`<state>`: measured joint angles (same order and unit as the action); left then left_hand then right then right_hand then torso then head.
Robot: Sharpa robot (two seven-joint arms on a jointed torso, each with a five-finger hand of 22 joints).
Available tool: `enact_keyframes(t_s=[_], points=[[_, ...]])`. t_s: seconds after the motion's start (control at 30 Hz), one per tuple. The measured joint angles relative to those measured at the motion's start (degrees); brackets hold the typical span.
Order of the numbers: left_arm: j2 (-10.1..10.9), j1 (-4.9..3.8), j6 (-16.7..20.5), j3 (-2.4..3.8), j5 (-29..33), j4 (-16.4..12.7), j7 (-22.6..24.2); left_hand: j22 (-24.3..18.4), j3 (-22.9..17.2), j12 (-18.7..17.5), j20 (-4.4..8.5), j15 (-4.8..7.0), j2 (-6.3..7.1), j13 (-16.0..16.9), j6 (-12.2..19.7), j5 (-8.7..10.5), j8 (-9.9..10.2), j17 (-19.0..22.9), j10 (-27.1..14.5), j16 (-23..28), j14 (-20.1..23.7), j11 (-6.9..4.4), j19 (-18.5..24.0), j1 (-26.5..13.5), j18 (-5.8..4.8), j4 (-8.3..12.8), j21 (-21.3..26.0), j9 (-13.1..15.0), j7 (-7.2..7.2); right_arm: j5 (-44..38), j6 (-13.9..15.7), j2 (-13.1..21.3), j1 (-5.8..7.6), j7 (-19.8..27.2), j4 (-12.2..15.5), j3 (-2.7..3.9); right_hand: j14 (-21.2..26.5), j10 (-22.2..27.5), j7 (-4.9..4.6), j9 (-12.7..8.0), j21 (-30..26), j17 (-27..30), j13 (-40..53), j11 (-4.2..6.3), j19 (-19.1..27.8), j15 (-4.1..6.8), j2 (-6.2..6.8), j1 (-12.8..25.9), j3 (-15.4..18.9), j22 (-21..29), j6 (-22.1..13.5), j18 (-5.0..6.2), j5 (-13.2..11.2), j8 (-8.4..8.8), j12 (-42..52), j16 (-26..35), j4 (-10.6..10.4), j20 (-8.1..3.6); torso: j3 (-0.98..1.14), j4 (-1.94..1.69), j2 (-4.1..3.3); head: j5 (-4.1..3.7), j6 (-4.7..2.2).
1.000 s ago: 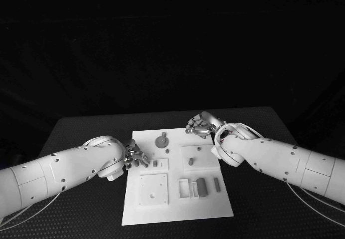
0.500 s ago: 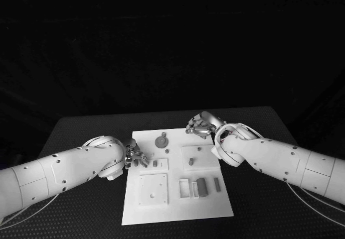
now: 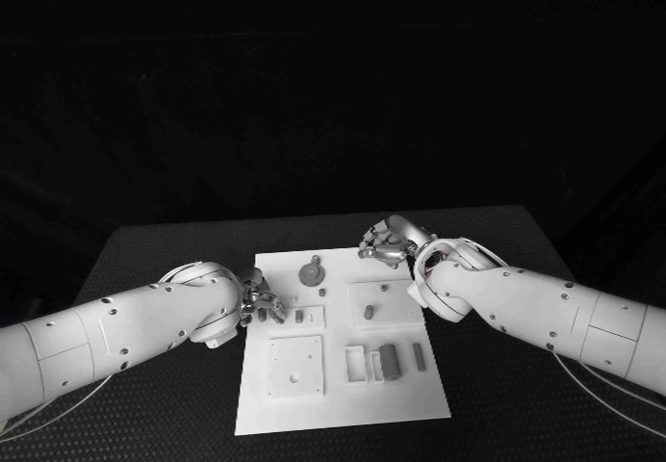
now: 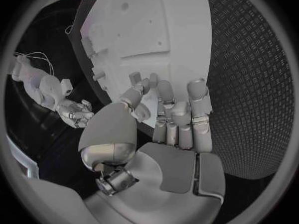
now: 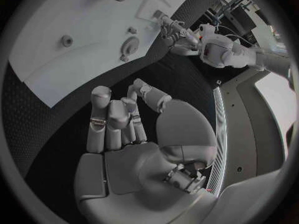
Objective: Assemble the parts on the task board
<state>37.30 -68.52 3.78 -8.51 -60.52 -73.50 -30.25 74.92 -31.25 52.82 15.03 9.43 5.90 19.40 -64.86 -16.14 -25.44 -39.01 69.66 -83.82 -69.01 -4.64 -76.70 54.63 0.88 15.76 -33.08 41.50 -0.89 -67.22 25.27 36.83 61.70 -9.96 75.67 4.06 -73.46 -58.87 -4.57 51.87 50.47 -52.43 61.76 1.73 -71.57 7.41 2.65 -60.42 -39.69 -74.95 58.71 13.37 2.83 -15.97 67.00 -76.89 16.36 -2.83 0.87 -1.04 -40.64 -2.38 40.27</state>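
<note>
The white board (image 3: 340, 385) lies in the middle of the black surface (image 3: 166, 250), long side running near to far, with bare dark mat open on its left, right and far sides. The left hand (image 3: 261, 304) sits at the board's left edge, fingers curled in together with a small peg in them. The right hand (image 3: 389, 241) hovers at the far right corner of the board, fingers curled on nothing.

On the board, a raised square plate (image 3: 297, 366) sits near left. To its right, shallow trays stand empty beside a dark bar (image 3: 390, 360) and a thinner strip (image 3: 420, 357). A small peg (image 3: 370, 312) stands in a square recess at mid right. A round disc (image 3: 311, 275) lies toward the far end.
</note>
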Motion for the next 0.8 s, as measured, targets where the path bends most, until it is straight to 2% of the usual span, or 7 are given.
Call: enact_keyframes(t_s=[0.2,0.33,0.67,0.8], points=[[-0.01,-0.03,-0.40,0.02,0.07,0.00,-0.29,0.00,0.02,-0.01,0.00,0.07,-0.78,0.25,-0.32,-0.22,0.22,-0.15,0.36,0.00,-0.09,0.03,-0.02,-0.78,-0.01,-0.04,-0.03,0.31,0.27,0.00,-0.01,0.00,0.00,0.00,0.00,0.00,0.00,0.00,0.00,-0.01,0.00,0.00,0.00,0.00,0.00,0.00,0.00,0.00,0.00,0.00,0.00,0.00,0.00,0.00,0.00,0.00,0.00,0.00,-0.01,-0.02,0.01,-0.01,0.07],[-0.01,-0.03,-0.57,0.02,0.09,0.00,-0.47,0.00,0.38,-0.01,0.02,0.07,-1.76,0.45,-0.35,-0.29,0.46,-0.31,0.51,0.00,-0.12,-0.12,-0.21,-1.76,-0.02,-1.51,-0.03,0.71,0.29,0.01,-0.02,0.03,0.00,0.00,0.00,0.00,0.00,0.00,0.00,-0.01,0.00,0.00,0.00,0.00,0.00,0.00,0.00,0.00,0.00,0.00,0.00,0.00,0.00,0.00,0.00,0.00,0.00,0.00,-0.01,-0.04,0.01,-0.01,0.07],[-0.15,-0.04,-0.61,0.02,0.14,0.11,-0.61,-0.01,1.04,-0.02,0.02,-0.01,-2.79,0.69,-0.55,-0.67,0.66,-0.45,0.58,0.00,-0.23,-0.18,-0.23,-2.79,-0.03,-2.59,-0.03,1.11,0.49,0.01,-0.04,0.02,0.00,0.00,0.02,0.00,0.00,0.00,0.00,0.05,0.00,0.00,0.00,0.00,0.00,0.00,0.00,0.00,0.00,0.00,0.00,0.00,0.00,0.00,0.00,0.00,0.00,0.00,-0.04,-0.04,0.02,0.08,0.07],[-0.16,-0.04,-0.56,0.01,0.19,0.14,-0.61,-0.01,1.06,-0.02,0.11,0.05,-2.98,0.92,-0.55,2.02,1.04,-0.56,0.58,0.00,-0.37,-0.18,-0.33,-2.99,-0.03,-3.31,-0.02,1.19,0.48,0.01,-0.06,0.02,0.00,0.00,0.02,0.00,0.00,0.00,0.00,0.04,0.00,0.00,0.00,0.00,0.00,0.00,0.00,0.00,0.00,0.00,0.00,0.00,0.00,0.00,0.00,0.00,0.00,0.00,-0.04,-0.04,0.02,0.10,0.04]])
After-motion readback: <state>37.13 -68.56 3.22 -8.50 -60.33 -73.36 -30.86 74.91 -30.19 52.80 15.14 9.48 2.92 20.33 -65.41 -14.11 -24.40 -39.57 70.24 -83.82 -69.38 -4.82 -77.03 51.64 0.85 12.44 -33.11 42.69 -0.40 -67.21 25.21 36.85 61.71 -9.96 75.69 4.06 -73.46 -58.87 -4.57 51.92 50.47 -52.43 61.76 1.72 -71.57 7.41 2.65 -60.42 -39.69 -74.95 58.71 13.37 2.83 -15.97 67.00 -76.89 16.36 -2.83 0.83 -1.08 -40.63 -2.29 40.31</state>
